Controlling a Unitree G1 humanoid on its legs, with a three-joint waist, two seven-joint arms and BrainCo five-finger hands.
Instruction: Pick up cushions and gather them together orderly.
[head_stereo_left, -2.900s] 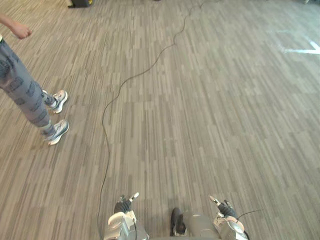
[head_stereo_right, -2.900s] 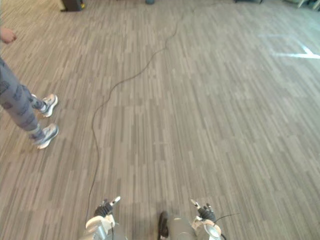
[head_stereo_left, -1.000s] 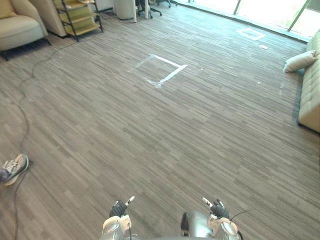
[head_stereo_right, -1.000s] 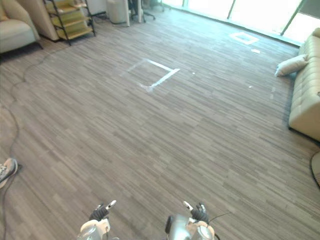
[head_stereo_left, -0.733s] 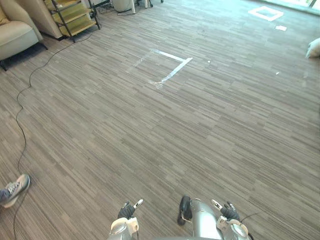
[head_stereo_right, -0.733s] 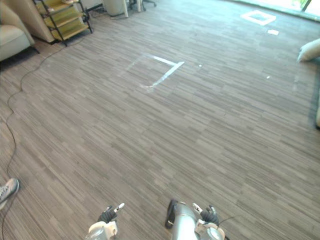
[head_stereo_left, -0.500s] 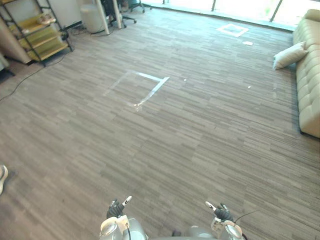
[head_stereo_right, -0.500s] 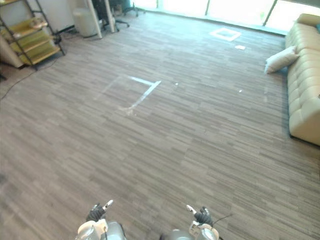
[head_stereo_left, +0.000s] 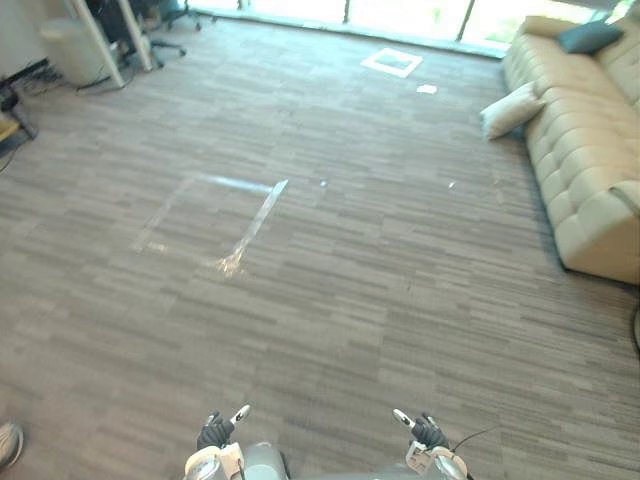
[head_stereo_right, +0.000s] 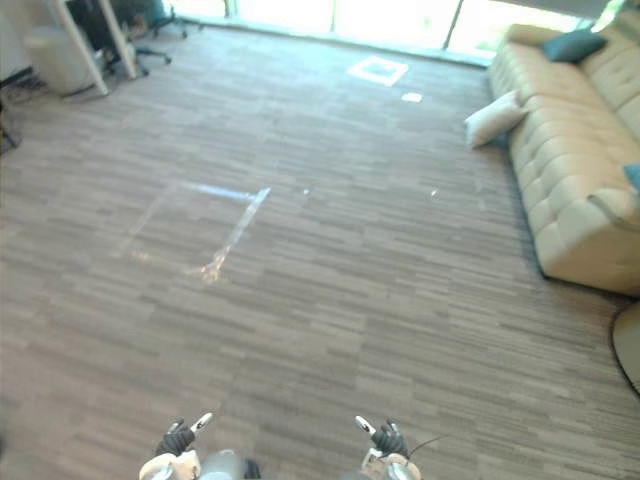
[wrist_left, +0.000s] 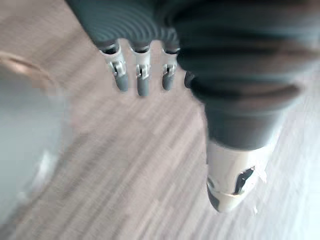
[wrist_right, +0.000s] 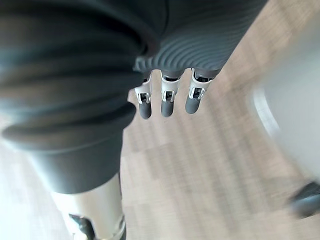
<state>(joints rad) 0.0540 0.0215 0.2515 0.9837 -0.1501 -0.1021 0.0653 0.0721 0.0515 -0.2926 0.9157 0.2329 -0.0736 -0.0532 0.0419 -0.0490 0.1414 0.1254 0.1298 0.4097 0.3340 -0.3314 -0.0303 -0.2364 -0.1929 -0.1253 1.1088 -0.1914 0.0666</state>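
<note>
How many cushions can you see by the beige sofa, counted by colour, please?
Cream fabric cushion, on the floor against the beige tufted sofa: 1
Dark teal fabric cushions on the sofa: 2, the far-end teal cushion and what seems to be a second teal cushion, cut off by the picture's edge
Total: 3

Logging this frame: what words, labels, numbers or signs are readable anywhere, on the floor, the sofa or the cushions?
None can be read.
Tape marking on the floor: plain pale lines meeting at a corner, no letters.
White square on the floor near the windows: too small to show any writing.
Sofa, cream cushion beside it, dark teal cushion on it: no label or print visible.
</note>
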